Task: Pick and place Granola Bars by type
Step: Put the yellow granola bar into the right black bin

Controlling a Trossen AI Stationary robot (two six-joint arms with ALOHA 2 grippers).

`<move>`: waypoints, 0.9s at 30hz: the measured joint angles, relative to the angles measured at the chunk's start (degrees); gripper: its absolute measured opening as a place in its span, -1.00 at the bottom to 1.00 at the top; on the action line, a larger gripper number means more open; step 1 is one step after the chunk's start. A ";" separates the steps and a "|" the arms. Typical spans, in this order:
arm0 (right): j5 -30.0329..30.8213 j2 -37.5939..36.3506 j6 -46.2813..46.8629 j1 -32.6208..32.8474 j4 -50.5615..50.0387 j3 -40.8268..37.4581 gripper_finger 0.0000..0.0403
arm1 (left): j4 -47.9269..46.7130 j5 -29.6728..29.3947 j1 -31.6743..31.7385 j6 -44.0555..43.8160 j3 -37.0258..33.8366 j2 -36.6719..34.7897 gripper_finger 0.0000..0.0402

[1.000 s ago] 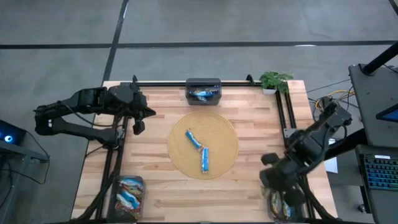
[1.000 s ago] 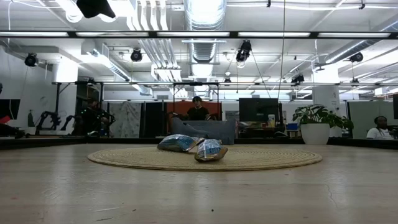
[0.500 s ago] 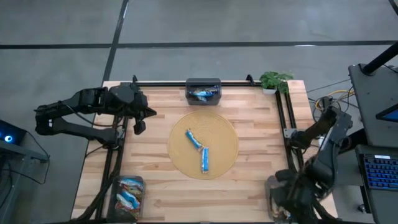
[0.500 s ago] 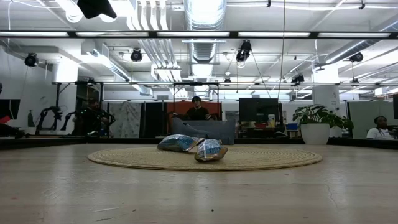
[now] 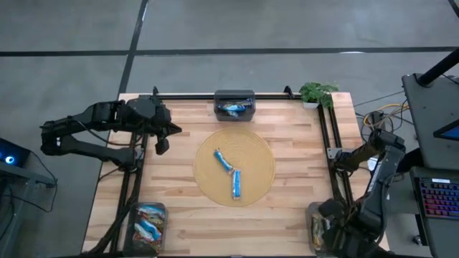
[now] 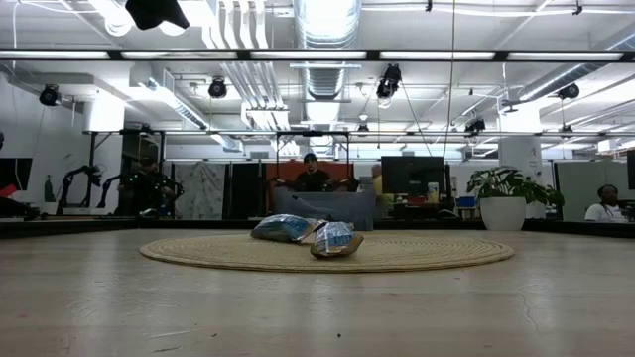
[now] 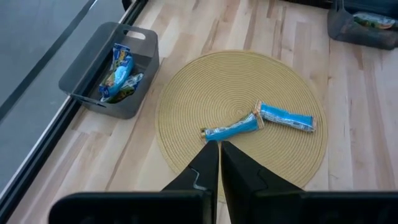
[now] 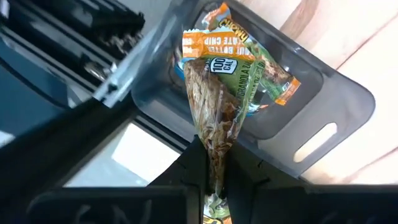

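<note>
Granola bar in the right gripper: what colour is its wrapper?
Orange and brown granola bar, clearest in the right wrist view.

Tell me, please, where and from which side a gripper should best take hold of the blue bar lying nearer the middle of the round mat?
Probably across the middle of its slim body. The blue bar lies flat on the round mat, its far end touching the second blue bar, so come straight down from above, fingers spanning its narrow width and clear of that joint. The left gripper, now shut, waits nearby.

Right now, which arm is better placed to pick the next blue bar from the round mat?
Likely the left. The left claw is shut, empty, near the blue bars on the mat. The right claw holds an orange bar over the corner bin.
</note>
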 joint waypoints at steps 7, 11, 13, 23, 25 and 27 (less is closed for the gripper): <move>1.44 -0.61 -4.94 -0.01 0.10 -3.59 -0.86 | 0.00 0.00 0.01 -0.60 0.00 0.44 -1.00; 1.60 -0.93 -4.92 -0.04 0.32 -4.28 -0.86 | 0.00 0.00 0.00 -0.92 0.00 0.49 -1.00; 1.60 -0.92 -4.88 -0.04 0.52 -4.28 -0.86 | 0.00 0.00 0.00 -1.13 0.00 0.54 -1.00; 4.44 -0.92 13.12 -0.76 1.48 -4.48 -0.86 | 0.00 0.00 0.00 -1.14 0.00 1.04 -1.00; 4.52 -0.92 19.96 -1.30 1.55 -4.48 -0.86 | 0.00 0.00 0.01 -1.14 0.00 1.11 -1.00; 4.52 -0.92 27.12 -1.79 1.73 -4.48 -0.86 | 0.00 0.00 0.00 -1.14 0.00 1.29 -1.00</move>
